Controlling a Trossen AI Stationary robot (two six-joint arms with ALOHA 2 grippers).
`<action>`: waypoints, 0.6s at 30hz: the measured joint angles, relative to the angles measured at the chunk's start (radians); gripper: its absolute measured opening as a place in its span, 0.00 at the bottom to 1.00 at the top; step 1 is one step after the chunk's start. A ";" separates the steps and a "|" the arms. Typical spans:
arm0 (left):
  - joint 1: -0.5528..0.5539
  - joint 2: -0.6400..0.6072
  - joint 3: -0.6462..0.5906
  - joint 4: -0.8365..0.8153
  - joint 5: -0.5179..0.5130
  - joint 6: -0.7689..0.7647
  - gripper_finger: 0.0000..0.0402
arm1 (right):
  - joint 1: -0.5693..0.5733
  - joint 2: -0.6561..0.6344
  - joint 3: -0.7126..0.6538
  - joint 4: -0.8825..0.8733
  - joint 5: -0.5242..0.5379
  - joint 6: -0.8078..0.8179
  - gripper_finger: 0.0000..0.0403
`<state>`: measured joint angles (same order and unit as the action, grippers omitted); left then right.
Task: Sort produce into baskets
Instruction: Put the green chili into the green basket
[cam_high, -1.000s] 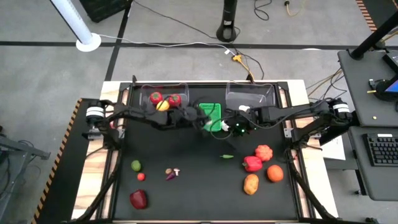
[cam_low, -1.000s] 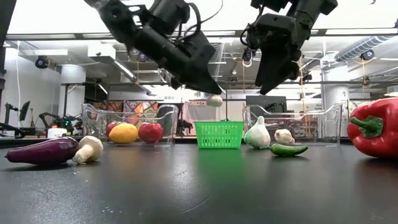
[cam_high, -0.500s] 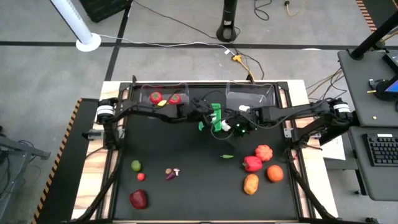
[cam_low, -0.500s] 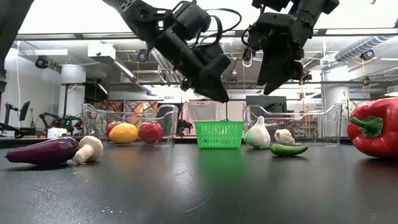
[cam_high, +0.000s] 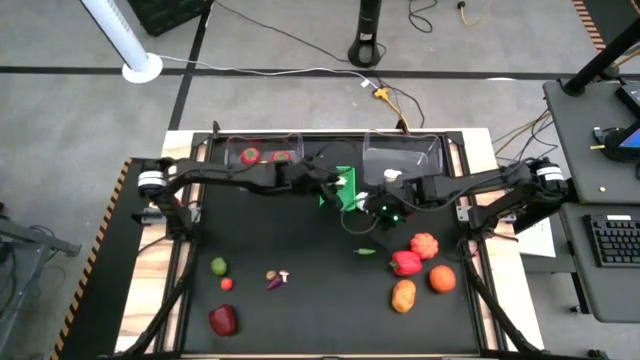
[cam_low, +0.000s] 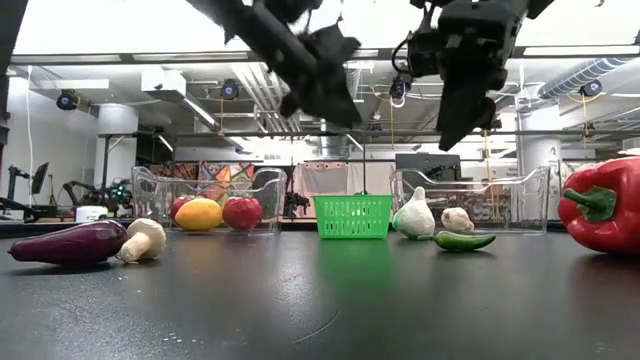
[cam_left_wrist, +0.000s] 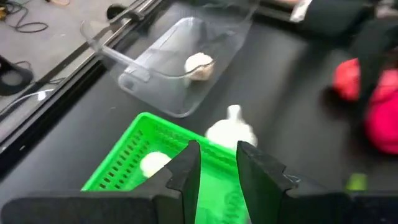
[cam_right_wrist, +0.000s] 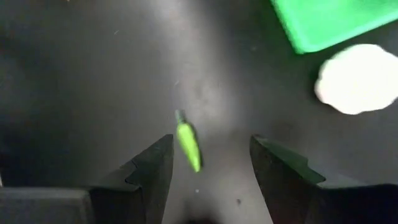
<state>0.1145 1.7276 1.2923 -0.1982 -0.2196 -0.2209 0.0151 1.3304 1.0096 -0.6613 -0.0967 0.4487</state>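
The right gripper (cam_right_wrist: 208, 165), fingers spread wide and empty, hovers above the green chili pepper (cam_right_wrist: 188, 145) near the green basket (cam_high: 343, 189). Next it should descend. The left gripper (cam_left_wrist: 216, 163), narrowly open and empty, hangs over that basket.

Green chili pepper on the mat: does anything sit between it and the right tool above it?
Nothing visible does. The right tool hangs open above the green chili pepper, with only bare black mat between. The white garlic and the green basket lie off to the side.
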 joint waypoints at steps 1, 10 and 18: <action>-0.014 -0.022 0.000 -0.010 0.001 -0.008 0.22 | 0.013 0.000 0.000 0.000 -0.001 -0.010 0.50; -0.190 -0.207 -0.004 -0.411 0.001 -0.176 0.22 | 0.114 0.024 -0.009 0.021 0.000 -0.043 0.51; -0.407 -0.268 -0.037 -0.710 -0.049 -0.272 0.22 | 0.182 0.065 -0.010 0.066 0.078 -0.005 0.64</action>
<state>-0.2924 1.4601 1.2552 -0.9078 -0.2682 -0.4926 0.1972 1.3953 0.9993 -0.5956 -0.0186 0.4435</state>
